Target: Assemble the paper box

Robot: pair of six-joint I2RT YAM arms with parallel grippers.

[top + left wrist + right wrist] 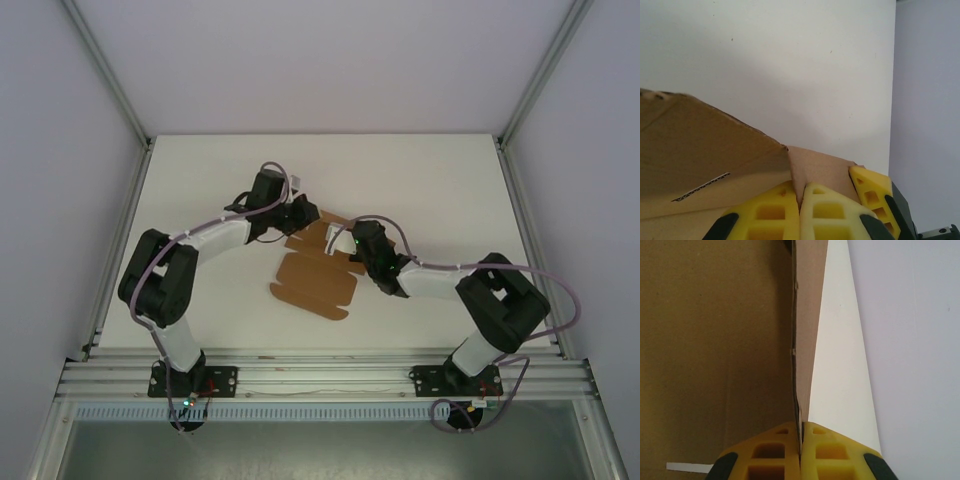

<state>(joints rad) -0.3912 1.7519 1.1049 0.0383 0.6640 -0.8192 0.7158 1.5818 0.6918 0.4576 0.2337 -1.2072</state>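
**Paper box: one flap raised, most of the folding left**

Paper box (315,285) is a brown die-cut cardboard sheet lying near the centre of the overhead frame on the white bench (200,180), between the two wrists. Its lower part, with rounded tabs, lies flat. Its upper edge, where both arms meet it, is lifted.

The left fingers (770,212) are clenched on a thin upright flap at the bottom centre of the left wrist view, with a broad panel sloping away to the left. The right fingers (765,455) are pinched on the edge of a cardboard wall that runs straight up the middle of the right wrist view.

Assembly looks to be at an early stage. One fold is being formed, no closed sides or tucked tabs can be seen, and the remaining panels and tabs have yet to be raised and locked.

Count: one cardboard sheet, two arms, two pairs of yellow fingers, both gripping the sheet.
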